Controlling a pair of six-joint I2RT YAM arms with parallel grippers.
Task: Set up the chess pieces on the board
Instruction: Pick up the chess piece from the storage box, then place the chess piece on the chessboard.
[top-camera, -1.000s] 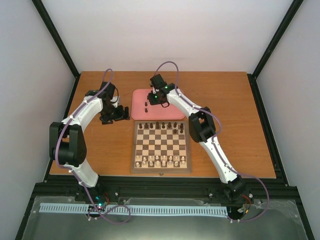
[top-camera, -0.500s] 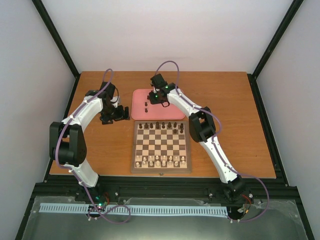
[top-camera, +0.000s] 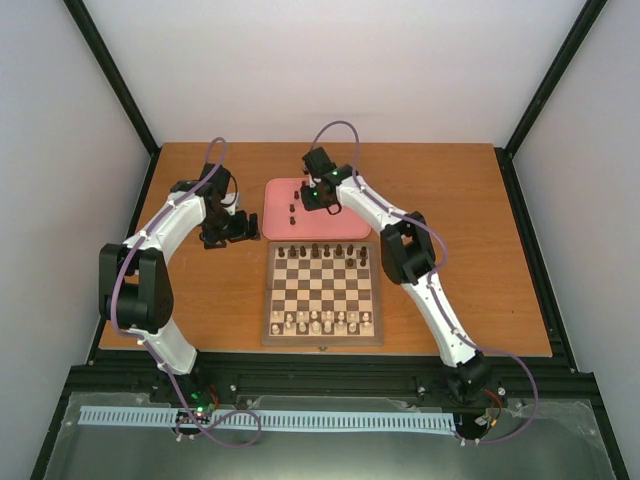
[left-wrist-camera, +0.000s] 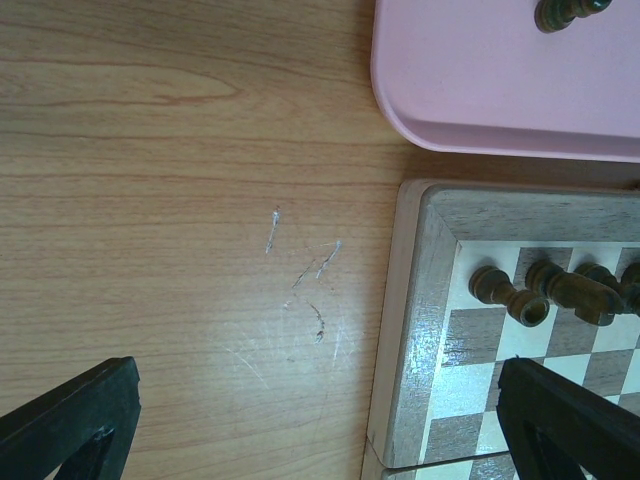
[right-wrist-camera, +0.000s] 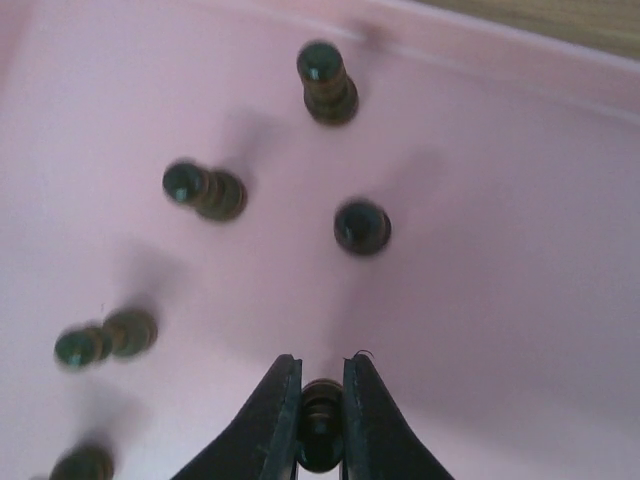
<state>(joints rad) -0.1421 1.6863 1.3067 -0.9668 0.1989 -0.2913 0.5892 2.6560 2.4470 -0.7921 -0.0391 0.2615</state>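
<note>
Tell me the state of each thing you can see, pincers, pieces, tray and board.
Right pincer: shut on a dark piece over the pink tray.
Left pincer: open, empty, above the table beside the board.
Loose dark pieces: upright on the tray, not yet placed.
Dark pieces on the board: standing along the far edge.
Pale pieces: set up along the near edge.
</note>
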